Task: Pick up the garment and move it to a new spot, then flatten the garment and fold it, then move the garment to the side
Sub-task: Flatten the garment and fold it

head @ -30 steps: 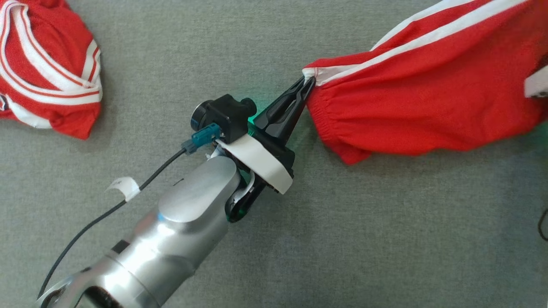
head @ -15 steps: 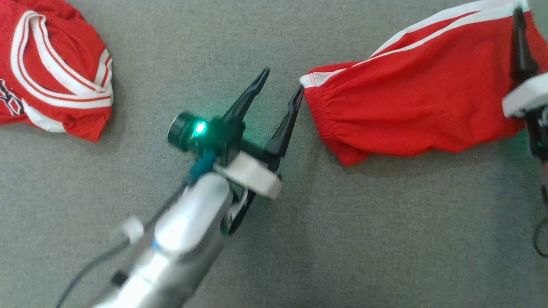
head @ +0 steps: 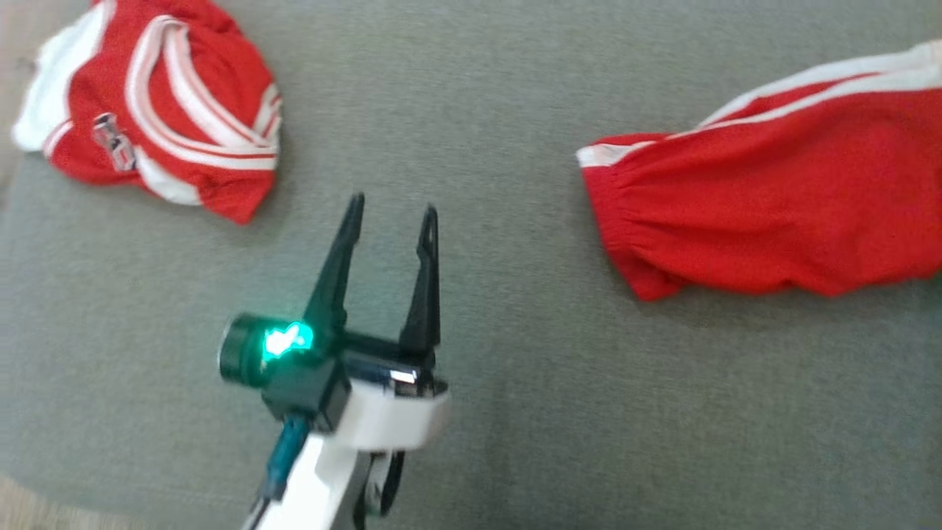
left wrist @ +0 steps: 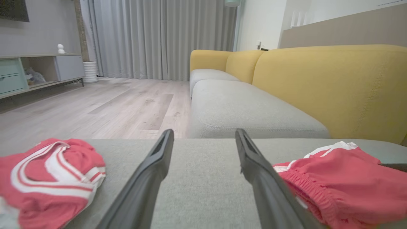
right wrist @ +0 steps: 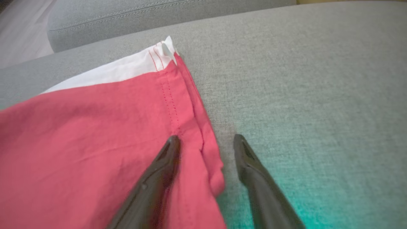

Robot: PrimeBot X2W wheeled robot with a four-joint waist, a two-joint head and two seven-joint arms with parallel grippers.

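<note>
crumpled red-and-white striped jersey (head: pixel 169 110) lying on grey fabric sofa seat (head: pixel 515 442), left side | yellow upholstered sofa back (left wrist: pixel 318 82) behind | pale wood-plank floor (left wrist: pixel 111 105) | grey pleated curtains (left wrist: pixel 152 38) | low teal-and-grey cabinet (left wrist: pixel 38 70) against wall

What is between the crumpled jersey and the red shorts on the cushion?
Bare grey cushion, with the open left gripper over it, in the head view.

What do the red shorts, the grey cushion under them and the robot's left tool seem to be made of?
Red shorts: thin matte fabric, perhaps polyester; gathered elastic waistband, stitched hem.
Grey cushion: coarse woven upholstery; the weave shows.
Left tool: fingers look like hard dark plastic, slightly glossy.
</note>
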